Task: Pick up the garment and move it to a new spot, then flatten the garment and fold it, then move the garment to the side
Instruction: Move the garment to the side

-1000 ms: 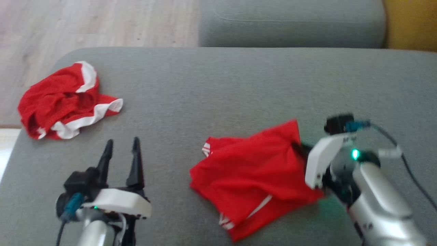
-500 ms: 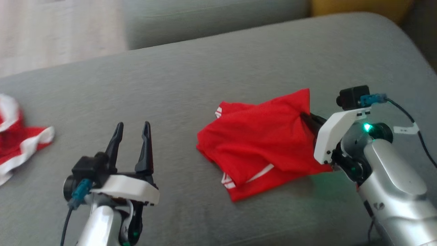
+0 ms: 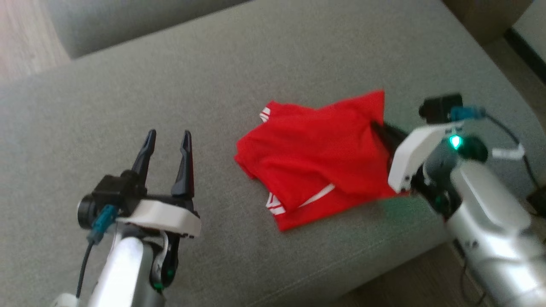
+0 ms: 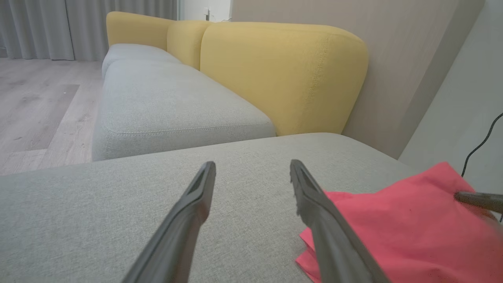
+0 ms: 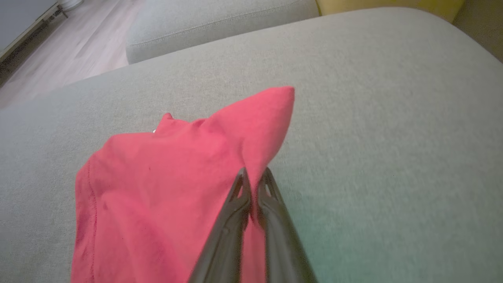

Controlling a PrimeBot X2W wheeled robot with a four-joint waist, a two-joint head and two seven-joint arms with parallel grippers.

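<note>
Red folded jersey garment (image 3: pixel 315 157), clamped at one edge by our right fingers (image 5: pixel 234 206), has travelled with our rightward turn toward the right end of the grey sofa cushion (image 3: pixel 213 64), left fingers (image 3: pixel 184 166) spread empty: we judge the sideways move underway.

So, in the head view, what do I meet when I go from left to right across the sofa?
left gripper, open → garment → right gripper, its fingers shut on the garment's right edge
</note>
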